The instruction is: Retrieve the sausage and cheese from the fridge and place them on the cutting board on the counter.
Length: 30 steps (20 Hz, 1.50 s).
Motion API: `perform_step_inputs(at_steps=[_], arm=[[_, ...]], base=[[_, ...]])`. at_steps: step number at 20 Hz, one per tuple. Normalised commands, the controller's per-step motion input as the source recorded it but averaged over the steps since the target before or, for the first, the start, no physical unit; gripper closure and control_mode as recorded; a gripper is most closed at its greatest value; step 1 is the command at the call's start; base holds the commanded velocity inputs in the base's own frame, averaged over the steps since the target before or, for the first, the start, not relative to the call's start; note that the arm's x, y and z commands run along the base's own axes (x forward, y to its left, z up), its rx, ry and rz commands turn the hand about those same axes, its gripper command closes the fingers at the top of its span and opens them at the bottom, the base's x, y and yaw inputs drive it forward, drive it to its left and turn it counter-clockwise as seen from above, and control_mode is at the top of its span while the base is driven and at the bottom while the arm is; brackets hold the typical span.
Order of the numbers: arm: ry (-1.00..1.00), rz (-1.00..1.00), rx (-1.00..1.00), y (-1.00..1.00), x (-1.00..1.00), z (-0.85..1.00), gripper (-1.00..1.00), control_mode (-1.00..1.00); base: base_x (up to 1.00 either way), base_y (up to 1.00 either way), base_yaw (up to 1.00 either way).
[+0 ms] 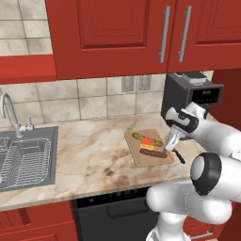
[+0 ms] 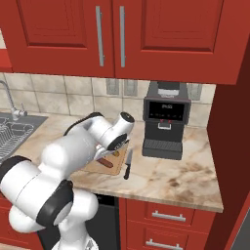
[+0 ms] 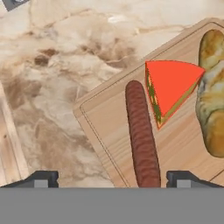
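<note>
Sausage point(image 3: 142, 140), dark reddish-brown, and red-edged cheese wedge point(image 3: 170, 89) both lie on tan wooden cutting board point(image 3: 109, 127); gripper point(image 3: 111, 179) wide, empty; task looks complete.

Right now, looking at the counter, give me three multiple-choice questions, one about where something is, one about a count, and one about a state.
1. Where does the sausage lie?
A. in the sink
B. on the cutting board
C. on top of the coffee machine

2. How many food pieces are on the board?
A. one
B. three
C. five

3. How does the end effector stand?
A. open, its fingertips either side of the sausage's near end
B. shut on the cheese
C. shut on the knife

Answers: 1 B, the hand view shows the sausage flat on the wood. 2 B, the sausage, the cheese wedge and a greenish-brown piece lie there. 3 A, the two fingertips sit far apart with nothing clamped between them.
</note>
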Motion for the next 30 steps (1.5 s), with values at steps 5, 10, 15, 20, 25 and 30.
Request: perform_step_inputs(at_steps=[5,10,15,20,25,30], arm=[[-0.09,-0.08,-0.04,0.43,-0.67,0.02,-1.00,-1.00],[0.00,-0.19,0.00,0.25,-0.57,0.12,-1.00,-1.00],[0.00,-0.17,0.00,0.19,-0.66,0.12,-1.00,-1.00],[-0.05,-0.16,0.00,0.16,-0.74,0.15,-1.00,-1.00],[-0.12,-0.12,0.00,0.13,-0.80,0.16,-1.00,-1.00],[-0.18,-0.15,0.01,0.20,-0.75,0.12,-1.00,-1.00]], base=[[0.00,0.00,0.00],[0.00,0.00,0.00],[0.00,0.00,0.00],[0.00,0.00,0.00],[0.00,0.00,0.00],[0.00,0.00,0.00]])
